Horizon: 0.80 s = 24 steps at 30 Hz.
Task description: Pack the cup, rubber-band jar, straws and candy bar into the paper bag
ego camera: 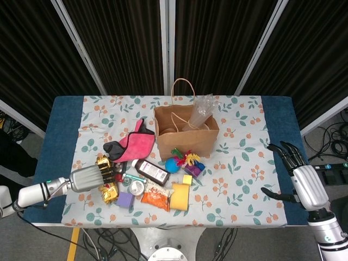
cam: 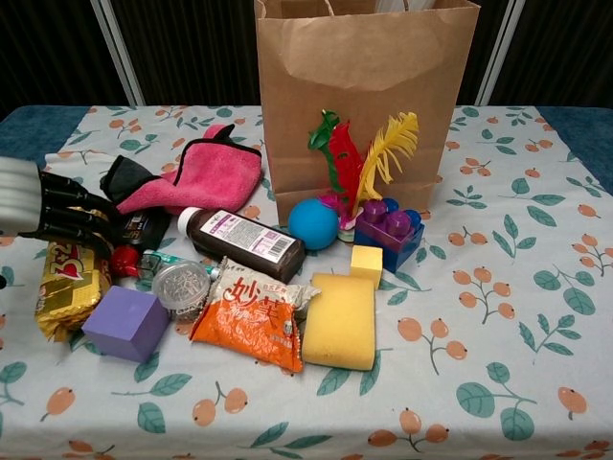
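Note:
The brown paper bag (ego camera: 185, 135) (cam: 364, 96) stands upright at the table's middle, with clear plastic (ego camera: 201, 110) sticking out of its top. The gold-wrapped candy bar (ego camera: 108, 191) (cam: 63, 287) lies at the front left. My left hand (ego camera: 91, 178) (cam: 46, 211) lies across the bar, with its dark fingers (cam: 79, 218) curled over the bar's far end; the thumb is hidden. A small round jar (ego camera: 136, 187) (cam: 182, 286) sits just right of the bar. My right hand (ego camera: 302, 182) hovers at the table's right edge with its fingers spread and nothing in it.
In front of the bag lie a pink cloth (cam: 206, 172), a brown bottle (cam: 239, 241), a blue ball (cam: 313, 225), coloured feathers (cam: 359, 158), a purple block toy (cam: 388, 228), an orange snack packet (cam: 254, 316), a yellow sponge (cam: 340, 321) and a purple cube (cam: 124, 323).

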### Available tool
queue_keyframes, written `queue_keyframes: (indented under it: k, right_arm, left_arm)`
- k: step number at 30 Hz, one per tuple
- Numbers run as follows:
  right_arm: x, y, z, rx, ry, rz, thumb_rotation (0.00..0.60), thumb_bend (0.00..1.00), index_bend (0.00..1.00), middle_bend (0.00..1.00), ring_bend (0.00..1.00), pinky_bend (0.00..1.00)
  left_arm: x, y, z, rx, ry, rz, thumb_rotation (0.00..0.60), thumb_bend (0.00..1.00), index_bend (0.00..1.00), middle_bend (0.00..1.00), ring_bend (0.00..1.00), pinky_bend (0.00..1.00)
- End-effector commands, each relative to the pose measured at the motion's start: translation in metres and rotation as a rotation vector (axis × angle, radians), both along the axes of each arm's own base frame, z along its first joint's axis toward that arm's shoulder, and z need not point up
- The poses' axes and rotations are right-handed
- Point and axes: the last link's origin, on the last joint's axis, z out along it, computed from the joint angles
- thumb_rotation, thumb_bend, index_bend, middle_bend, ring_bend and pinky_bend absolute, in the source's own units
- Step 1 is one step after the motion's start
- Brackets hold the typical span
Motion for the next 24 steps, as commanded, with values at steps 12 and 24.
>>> queue_keyframes:
  k: [12,24]
  right_arm:
    - [-0.003,-0.005,0.001,0.002,-0.008,-0.031,0.600,0.00,0.08,0.15,0.00,0.00]
    - [-0.002,-0.005,0.000,-0.004,0.001,-0.041,0.600,0.00,0.08,0.15,0.00,0.00]
  left_arm:
    - [0.000,0.003,-0.011,-0.014,-0.005,-0.011,0.600,0.09,0.29,0.31,0.14,0.26]
    - [-0.003,0.007,-0.014,-0.005,-0.008,-0.012,0.600,0.13,0.38,0.41,0.16,0.26]
